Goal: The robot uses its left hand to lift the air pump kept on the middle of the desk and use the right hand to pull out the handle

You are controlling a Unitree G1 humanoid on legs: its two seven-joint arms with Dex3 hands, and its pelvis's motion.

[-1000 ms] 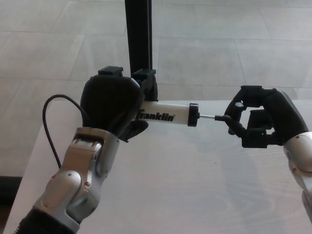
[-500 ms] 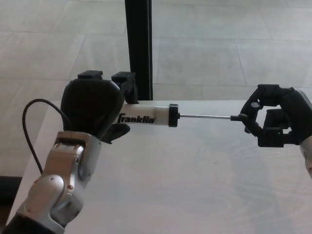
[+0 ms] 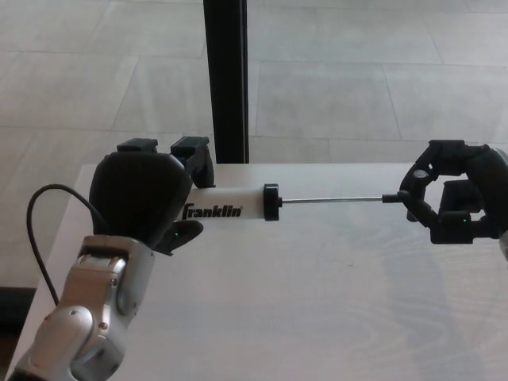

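The air pump [image 3: 226,207] is a white tube with "Franklin" printed on it and a black end cap. It is held level above the desk [image 3: 302,302]. My left hand [image 3: 147,194] is shut on the tube's left end, hiding that end. A thin metal rod [image 3: 333,200] runs out of the cap to the right. My right hand [image 3: 452,198] is shut on the black handle [image 3: 397,198] at the rod's far end.
A black vertical post [image 3: 228,79] stands behind the desk's far edge, just above the pump. A black cable [image 3: 44,230] loops beside my left forearm at the desk's left edge. Tiled floor lies beyond the desk.
My two hands have moved apart: the left carried the tube leftward and the right drew the handle rightward. The exposed rod has grown much longer.
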